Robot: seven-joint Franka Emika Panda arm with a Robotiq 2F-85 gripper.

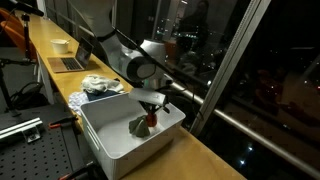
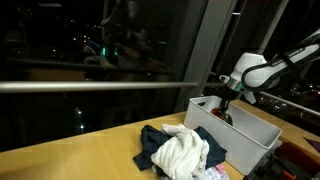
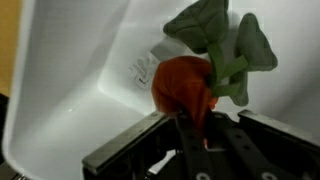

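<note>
My gripper (image 3: 190,128) reaches down into a white plastic bin (image 1: 112,146) and is shut on the red body of a plush vegetable toy, whose fabric tapers down between the two dark fingers. The toy's grey-green leaves lie against the red body on the bin floor. In both exterior views the gripper (image 1: 150,108) (image 2: 225,102) is shut on the red body (image 1: 152,121) (image 2: 221,114), with the grey-green leaves (image 1: 138,125) beside it inside the bin (image 2: 250,133).
A heap of clothes (image 1: 100,87) (image 2: 180,150) lies on the wooden table (image 1: 200,160) next to the bin. Farther along stand a laptop (image 1: 71,62) and a white bowl (image 1: 60,45). A dark window with a rail (image 2: 90,86) runs alongside the table.
</note>
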